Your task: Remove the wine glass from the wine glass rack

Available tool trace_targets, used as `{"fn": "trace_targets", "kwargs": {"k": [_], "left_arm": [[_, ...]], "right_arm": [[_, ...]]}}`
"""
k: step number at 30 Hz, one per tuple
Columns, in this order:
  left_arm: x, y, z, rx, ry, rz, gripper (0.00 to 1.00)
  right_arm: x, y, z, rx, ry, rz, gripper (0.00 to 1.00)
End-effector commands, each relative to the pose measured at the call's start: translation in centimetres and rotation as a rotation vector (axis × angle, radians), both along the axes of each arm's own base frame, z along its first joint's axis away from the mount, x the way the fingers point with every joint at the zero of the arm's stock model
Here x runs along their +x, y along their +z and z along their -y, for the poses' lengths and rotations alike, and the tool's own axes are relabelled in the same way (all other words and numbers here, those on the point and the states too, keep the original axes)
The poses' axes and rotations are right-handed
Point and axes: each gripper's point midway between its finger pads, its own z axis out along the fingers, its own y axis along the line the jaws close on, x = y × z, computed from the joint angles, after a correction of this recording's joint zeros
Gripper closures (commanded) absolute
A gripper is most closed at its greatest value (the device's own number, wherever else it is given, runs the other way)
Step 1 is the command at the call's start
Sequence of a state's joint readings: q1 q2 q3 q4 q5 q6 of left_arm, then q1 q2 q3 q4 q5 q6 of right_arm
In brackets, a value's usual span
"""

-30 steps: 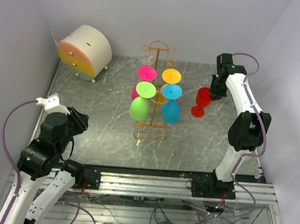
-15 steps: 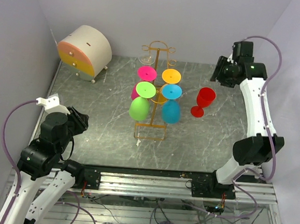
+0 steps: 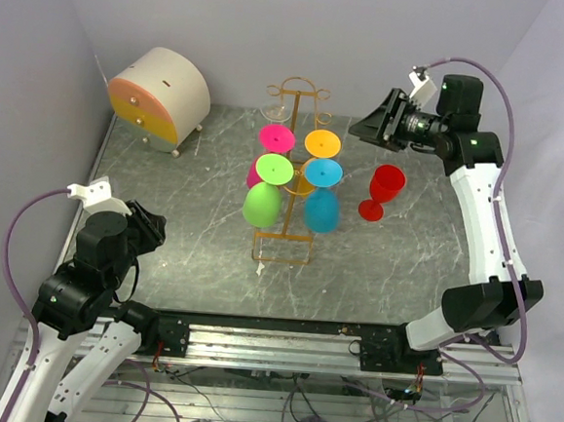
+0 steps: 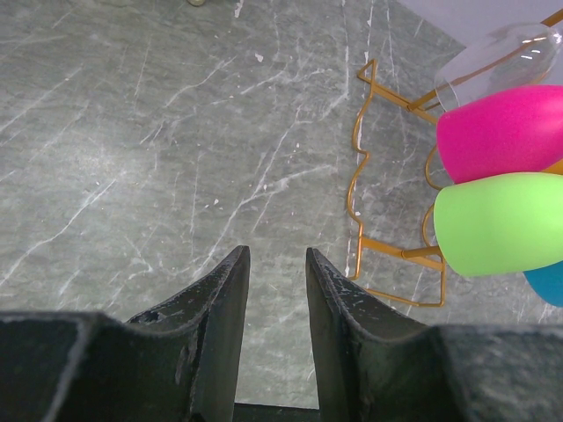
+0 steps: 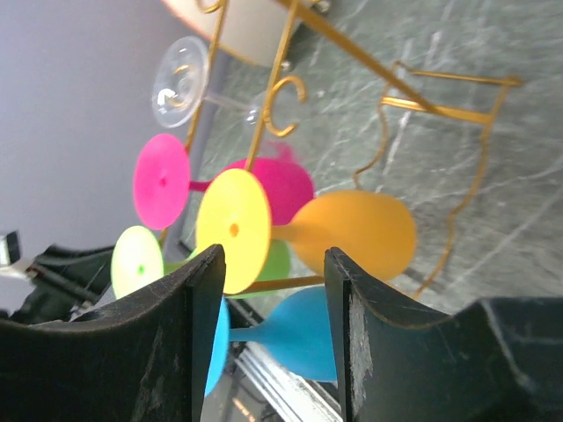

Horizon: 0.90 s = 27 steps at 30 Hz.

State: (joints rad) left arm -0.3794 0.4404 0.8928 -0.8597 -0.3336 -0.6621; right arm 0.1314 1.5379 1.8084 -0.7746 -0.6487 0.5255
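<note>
Wine glass (image 3: 386, 185) — the red one — stands upright on the table (image 3: 184, 213), at three o'clock of the wine glass rack (image 3: 294, 104), apart from it. Right gripper (image 5: 273, 255) hangs open and empty, facing the rack; left gripper (image 4: 275, 253) is half open and idle. The removal looks done — next, probably a reach for another glass on the rack.
</note>
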Motion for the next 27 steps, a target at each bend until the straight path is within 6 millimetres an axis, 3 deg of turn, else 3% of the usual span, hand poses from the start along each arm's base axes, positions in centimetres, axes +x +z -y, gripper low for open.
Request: {"fn": "trace_targets", "kwargs": {"k": [1,18,20,25,27], "left_arm": [[0.1,0.0,-0.3,0.003,0.020,0.004,0.57],[0.2,-0.1,-0.3,0.006,0.025,-0.005,0.57],[0.3,-0.1,-0.3,0.006,0.026,-0.005,0.57],[0.2,-0.1,-0.3,0.006,0.027,-0.005,0.57],[0.3,-0.1,-0.3,0.006,0.027,-0.005,0.57]], "right_arm": [[-1.2,1.3,-3.0,0.085,0.134,0.023,0.52],[-1.5,-2.3,-5.5,0.032,0.170,-0.034,0.57],[-1.6,-2.4,-5.7,0.035,0.177,-0.034,0.62],[-1.6,-2.0,-5.6,0.032,0.159,-0.014,0.90],[-1.4,-1.8,-5.4,0.026,0.145,-0.008,0.96]]}}
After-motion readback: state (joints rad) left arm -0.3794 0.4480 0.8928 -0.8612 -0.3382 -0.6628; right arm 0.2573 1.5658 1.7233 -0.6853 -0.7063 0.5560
